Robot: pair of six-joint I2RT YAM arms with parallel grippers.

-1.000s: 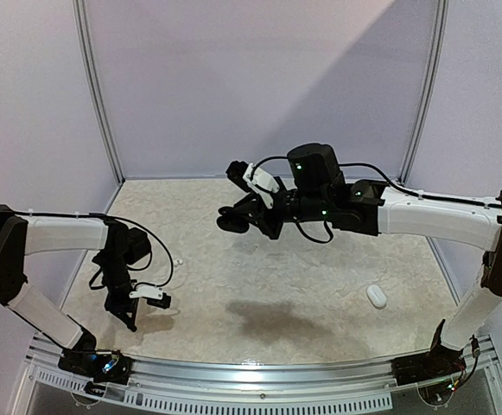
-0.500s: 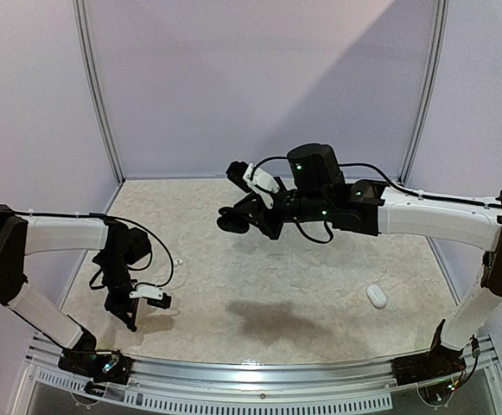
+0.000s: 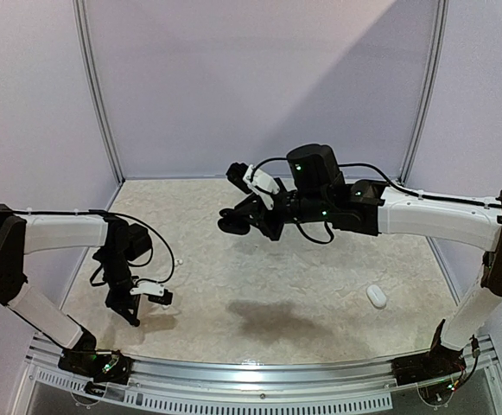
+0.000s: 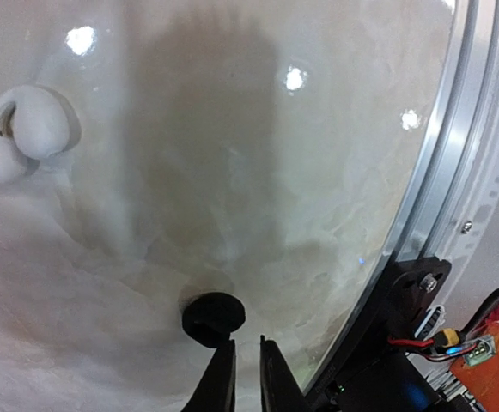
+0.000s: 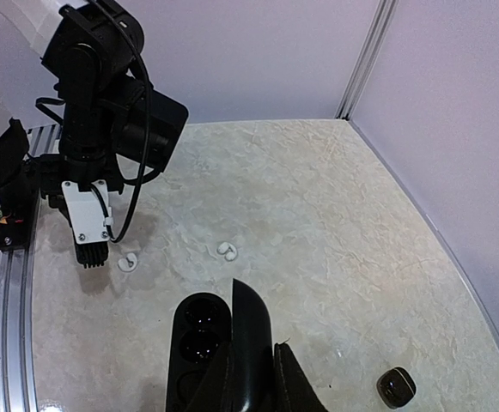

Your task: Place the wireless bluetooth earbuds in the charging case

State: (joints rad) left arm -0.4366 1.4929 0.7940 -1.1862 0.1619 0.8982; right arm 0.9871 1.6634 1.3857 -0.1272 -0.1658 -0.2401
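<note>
**A:** So, how far along is it?

**B:** Barely started, I'd say. The pale mottled surface (image 3: 320,259) carries everything loose, and nothing looks seated in a case yet.

**A:** And the case itself?

**B:** The right pincer (image 5: 256,378) is raised well above the surface, clamped on the black charging case (image 5: 199,335). The lid is open and stands between the fingers. The two round wells lie just ahead of the tips. They look dark and empty, though I can't be sure against black plastic.

**A:** Any other case?

**B:** A white pebble-shaped case (image 3: 377,296) lies on the surface, well apart from that pincer, back toward its arm's base. It looks closed and nothing is touching it.

**A:** The earbuds?

**B:** The left pincer (image 4: 247,365) is down low with its fingers drawn nearly together and nothing between them. A black earbud (image 4: 213,318) sits just beyond the tips, close but ungripped. A white earbud (image 4: 21,129) lies further ahead and off to one side. A second white earbud (image 5: 227,250) lies farther from that pincer again. A small dark thing (image 5: 395,386) rests below and to the right of the right pincer, too small to name.

**A:** So what's left?

**B:** Nearly all of it, by my reckoning. Each earbud has yet to be picked up, carried over and seated.
</note>
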